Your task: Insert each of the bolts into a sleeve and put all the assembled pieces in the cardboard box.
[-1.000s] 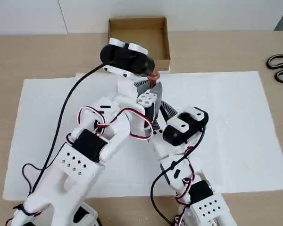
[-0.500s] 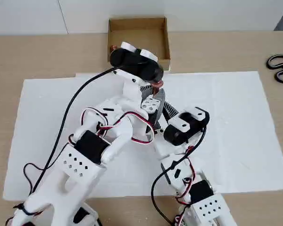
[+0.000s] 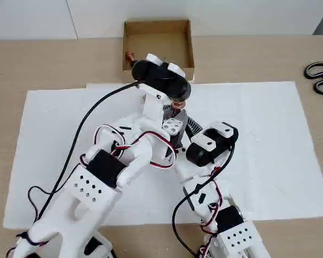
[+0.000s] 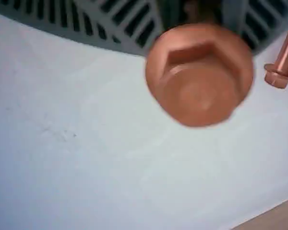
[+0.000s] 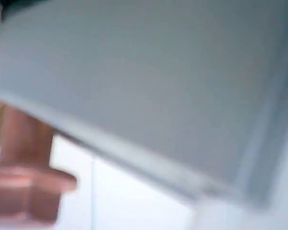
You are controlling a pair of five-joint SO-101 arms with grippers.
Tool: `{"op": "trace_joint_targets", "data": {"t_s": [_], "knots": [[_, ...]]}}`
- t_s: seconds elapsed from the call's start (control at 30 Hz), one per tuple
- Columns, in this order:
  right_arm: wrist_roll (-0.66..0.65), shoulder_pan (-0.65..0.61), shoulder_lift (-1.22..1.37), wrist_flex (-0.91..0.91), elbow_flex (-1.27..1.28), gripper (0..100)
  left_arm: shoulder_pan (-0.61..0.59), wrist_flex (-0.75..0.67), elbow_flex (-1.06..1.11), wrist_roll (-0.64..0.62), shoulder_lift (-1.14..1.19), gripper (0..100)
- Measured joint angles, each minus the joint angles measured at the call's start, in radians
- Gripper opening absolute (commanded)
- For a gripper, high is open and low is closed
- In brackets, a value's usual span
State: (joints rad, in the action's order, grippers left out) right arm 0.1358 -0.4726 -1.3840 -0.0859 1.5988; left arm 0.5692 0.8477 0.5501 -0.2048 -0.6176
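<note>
My left gripper (image 3: 176,102) hangs over the white paper just in front of the cardboard box (image 3: 189,48), shut on a copper bolt (image 3: 177,104). The bolt's hex head (image 4: 199,74) looms close in the left wrist view. Its shank points in between the gripper's grey finned fingers (image 3: 189,124) (image 4: 115,21). My right gripper's fingers are close beside them. In the right wrist view a gripper finger's grey side (image 5: 158,81) is very close, with a copper bolt (image 5: 24,177) beside it. Another bolt (image 4: 281,62) lies on the paper.
White paper (image 3: 258,134) covers the middle of the wooden table. A small copper piece (image 3: 130,55) sits at the box's left wall. Scissors (image 3: 320,77) lie at the far right edge. The two arms cross closely at their grippers.
My left arm's wrist has swung right and away from the box, uncovering the copper piece at the box's left wall. The held bolt has come down toward the right gripper. The right arm has barely moved.
</note>
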Motion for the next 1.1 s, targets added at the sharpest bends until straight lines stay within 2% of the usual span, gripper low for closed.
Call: {"op": "trace_joint_targets", "data": {"t_s": [0.67,0.9,1.1], "knots": [[0.002,-0.002,0.000,0.000,0.000,0.4,0.003,0.040,0.003,0.006,0.000,1],[0.002,0.005,0.000,0.000,0.002,0.4,0.003,0.089,-0.015,0.006,-0.008,16],[0.002,0.005,0.000,0.000,0.000,0.4,0.006,0.189,-0.077,0.008,-0.011,18]]}}
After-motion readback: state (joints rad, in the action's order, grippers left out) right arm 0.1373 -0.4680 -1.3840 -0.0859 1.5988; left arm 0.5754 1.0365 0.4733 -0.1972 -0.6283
